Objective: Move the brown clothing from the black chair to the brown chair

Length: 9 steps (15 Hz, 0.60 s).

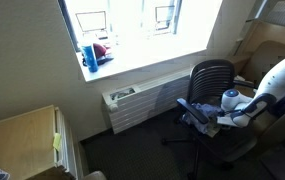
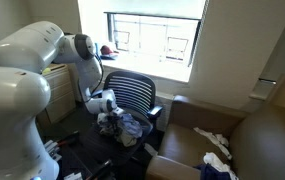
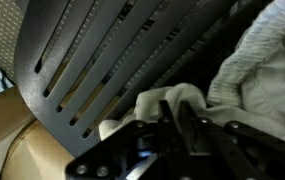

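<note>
The black mesh office chair stands under the window and also shows in an exterior view. A heap of clothes lies on its seat. My gripper is down at the heap, in front of the backrest, and also shows in an exterior view. In the wrist view the fingers are closed together on a fold of pale tan cloth, the brown clothing. The slatted backrest is just behind. The brown leather chair stands beside the black chair.
A ribbed pale garment lies next to the gripped fold. White cloth lies on the brown chair's seat. A radiator runs under the window sill, which holds small items. A wooden cabinet stands nearby.
</note>
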Available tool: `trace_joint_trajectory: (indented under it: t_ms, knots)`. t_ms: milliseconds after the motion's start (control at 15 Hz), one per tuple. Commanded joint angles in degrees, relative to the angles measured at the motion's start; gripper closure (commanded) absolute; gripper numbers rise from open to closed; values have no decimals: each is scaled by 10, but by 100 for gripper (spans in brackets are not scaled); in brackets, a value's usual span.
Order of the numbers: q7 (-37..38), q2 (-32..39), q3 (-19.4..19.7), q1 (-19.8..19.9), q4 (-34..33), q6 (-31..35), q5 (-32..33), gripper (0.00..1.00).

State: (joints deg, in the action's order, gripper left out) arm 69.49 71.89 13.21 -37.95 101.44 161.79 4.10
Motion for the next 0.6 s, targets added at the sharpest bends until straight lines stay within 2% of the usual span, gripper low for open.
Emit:
trace_joint_trajectory:
  t_ms: [0, 67, 133, 267, 400, 533]
  knots:
    - [7, 16, 17, -16, -25, -16, -14, 100]
    - [12, 16, 25, -22, -30, -19, -15, 100]
    - [4, -3, 14, -9, -30, -31, -19, 100]
    - [23, -37, 39, -33, -14, -11, -20, 100]
    - [64, -82, 98, -90, 28, 37, -11, 100]
    - [101, -114, 166, -152, 53, 54, -4, 100]
